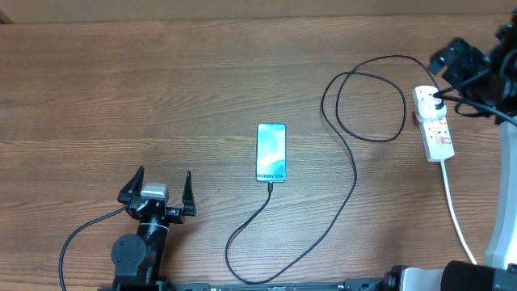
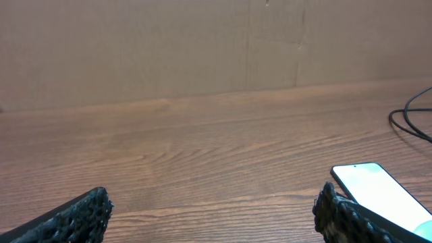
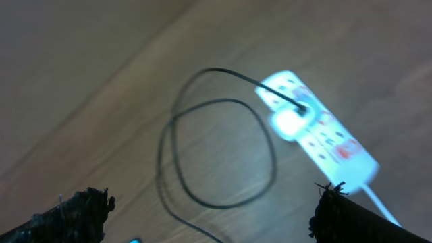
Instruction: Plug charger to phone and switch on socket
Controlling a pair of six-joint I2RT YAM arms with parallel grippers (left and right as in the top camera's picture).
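Note:
The phone lies face up mid-table, its blue screen lit, and its corner shows in the left wrist view. The black charger cable runs from the phone's near end, loops, and its plug sits in the white socket strip at the right. The right wrist view shows the strip and the cable loop, blurred. My left gripper is open and empty, left of the phone. My right gripper is open above the table, near the strip's plugged end.
The strip's thick white cord runs toward the table's front right. A cardboard wall stands at the back of the wooden table. The right arm hangs over the far right corner.

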